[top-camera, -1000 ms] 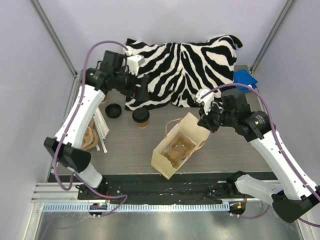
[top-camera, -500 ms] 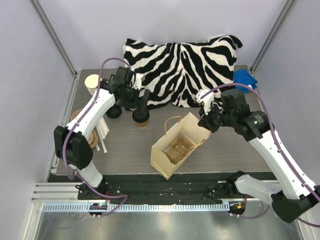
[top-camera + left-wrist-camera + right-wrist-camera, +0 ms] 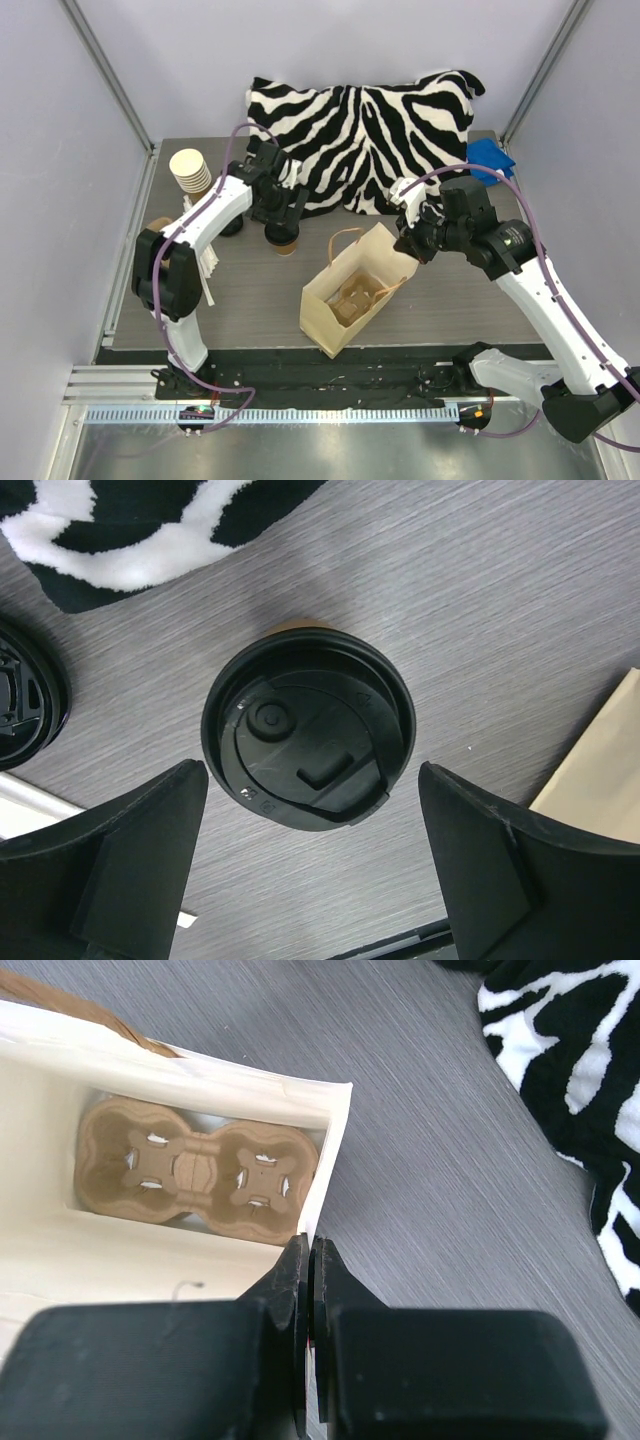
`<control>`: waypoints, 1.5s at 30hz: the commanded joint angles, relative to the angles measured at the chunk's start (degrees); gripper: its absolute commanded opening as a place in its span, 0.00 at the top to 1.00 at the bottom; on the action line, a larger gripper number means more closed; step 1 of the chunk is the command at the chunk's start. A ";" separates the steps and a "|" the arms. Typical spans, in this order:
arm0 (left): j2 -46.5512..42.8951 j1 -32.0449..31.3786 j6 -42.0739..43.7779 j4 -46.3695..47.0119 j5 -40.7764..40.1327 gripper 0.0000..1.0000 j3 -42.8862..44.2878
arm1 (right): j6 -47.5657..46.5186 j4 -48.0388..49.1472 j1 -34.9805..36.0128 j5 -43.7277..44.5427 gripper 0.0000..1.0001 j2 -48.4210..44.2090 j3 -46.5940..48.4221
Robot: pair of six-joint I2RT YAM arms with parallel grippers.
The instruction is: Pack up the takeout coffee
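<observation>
Grasp step: the left gripper [image 3: 310,785] hung wide open astride the upright cup [image 3: 308,725], nearer the tabletop's [image 3: 250,300] far edge, touching nothing, while the right gripper [image 3: 310,1250] pinched the bag [image 3: 322,328] rim tight; the next move probably called for descending and closing squarely.

You have the takeout coffee [image 3: 282,234] on the counter [image 3: 250,300], left of the paper bag [image 3: 325,325]; a carrier [image 3: 352,300] lies in that bag, and the pillow [image 3: 370,120] sits behind both.
</observation>
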 commanded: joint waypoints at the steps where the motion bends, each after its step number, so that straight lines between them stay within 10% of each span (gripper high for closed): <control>1: 0.21 -0.60 0.53 2.33 -1.05 0.10 2.03 | 0.52 2.15 -0.24 -0.75 0.99 -0.02 0.10; 21: 3.02 -1.57 1.49 4.00 -4.57 0.25 0.80 | 0.17 2.15 -0.33 -1.01 0.99 0.24 0.10; 45: 6.10 -2.45 2.99 3.83 -6.59 0.19 -1.92 | -0.19 2.06 -0.51 -0.84 0.99 0.07 -0.07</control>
